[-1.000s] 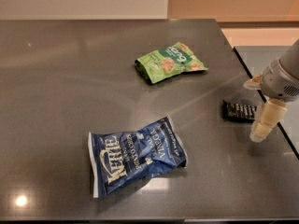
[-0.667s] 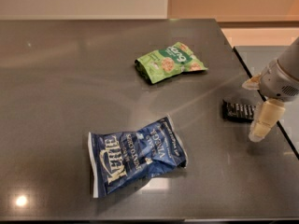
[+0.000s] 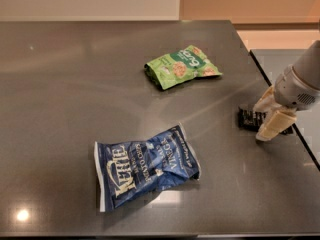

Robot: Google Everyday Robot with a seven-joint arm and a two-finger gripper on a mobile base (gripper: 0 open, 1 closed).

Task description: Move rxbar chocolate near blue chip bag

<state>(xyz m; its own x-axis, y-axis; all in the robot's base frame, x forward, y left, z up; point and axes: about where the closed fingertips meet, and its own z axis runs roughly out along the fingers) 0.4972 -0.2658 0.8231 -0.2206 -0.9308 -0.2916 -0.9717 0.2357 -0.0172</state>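
The rxbar chocolate (image 3: pixel 248 118), a small flat black wrapper, lies on the dark table near its right edge. My gripper (image 3: pixel 260 122) comes in from the right and is down at the bar. Its cream fingers (image 3: pixel 273 126) stand apart, one on each side of the bar's right part, which they partly hide. The blue chip bag (image 3: pixel 146 167), crinkled with white "Kettle" lettering, lies at the front middle of the table, well to the left of the bar and the gripper.
A green snack bag (image 3: pixel 181 66) lies farther back, left of the gripper. The table's right edge (image 3: pixel 280 104) runs just behind the bar, with a gap and another dark surface beyond. A pale wall stands at the back.
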